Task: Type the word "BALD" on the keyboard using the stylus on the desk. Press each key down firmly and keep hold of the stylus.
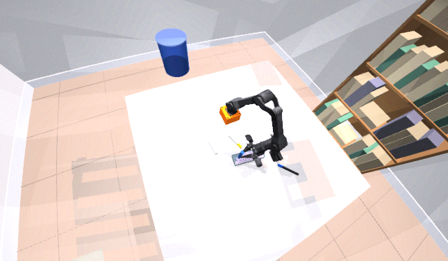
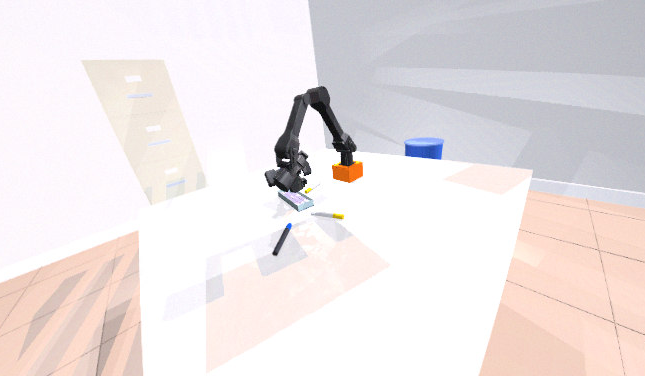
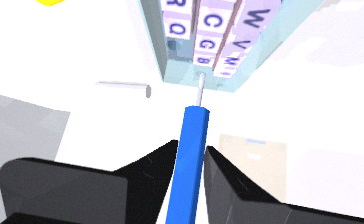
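My gripper (image 3: 191,148) (image 1: 248,152) (image 2: 287,181) is shut on the blue stylus (image 3: 192,145) (image 1: 241,155) and hangs low over the keyboard (image 3: 255,62) (image 1: 242,160) (image 2: 296,200). The stylus points down and forward. Its thin white tip (image 3: 201,82) meets the keyboard at the edge of the B key (image 3: 203,59), in the row nearest the end of the keyboard. The G key (image 3: 208,44) and C key (image 3: 214,21) lie beyond it. The keyboard is a small pale-blue tray with lilac keys, lying flat on the white desk (image 1: 186,194).
A dark pen with a blue end (image 1: 287,169) (image 2: 282,240) lies by the keyboard. A yellow-tipped pen (image 1: 235,141) (image 2: 328,215) and a thin white rod (image 1: 212,148) (image 3: 123,84) lie near it. The arm's orange base (image 1: 230,116) (image 2: 347,171) stands behind. A blue bin (image 1: 172,52) (image 2: 424,148) and a bookshelf (image 1: 391,104) stand off the desk.
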Motion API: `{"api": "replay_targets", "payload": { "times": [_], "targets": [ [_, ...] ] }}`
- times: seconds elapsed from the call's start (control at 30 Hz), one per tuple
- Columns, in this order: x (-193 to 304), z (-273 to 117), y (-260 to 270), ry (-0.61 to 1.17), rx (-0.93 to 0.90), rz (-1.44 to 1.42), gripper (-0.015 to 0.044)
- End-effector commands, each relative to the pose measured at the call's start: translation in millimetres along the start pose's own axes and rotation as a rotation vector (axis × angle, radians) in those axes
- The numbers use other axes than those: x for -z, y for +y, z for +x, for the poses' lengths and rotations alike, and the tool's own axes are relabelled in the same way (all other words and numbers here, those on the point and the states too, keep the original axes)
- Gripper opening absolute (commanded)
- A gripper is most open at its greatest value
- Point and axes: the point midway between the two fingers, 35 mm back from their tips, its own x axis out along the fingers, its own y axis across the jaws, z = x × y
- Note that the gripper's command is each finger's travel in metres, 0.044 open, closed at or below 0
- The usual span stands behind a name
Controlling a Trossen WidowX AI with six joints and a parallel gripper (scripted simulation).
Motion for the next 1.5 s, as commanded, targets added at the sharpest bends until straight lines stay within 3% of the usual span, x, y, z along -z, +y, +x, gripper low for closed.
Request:
{"api": "replay_targets", "payload": {
  "times": [0.0,1.47],
  "targets": [
    [0,1,1,0.002,0.001,-0.006,0.0081],
    [-12,7,1,0.002,0.001,-0.006,0.0081]
  ]
}}
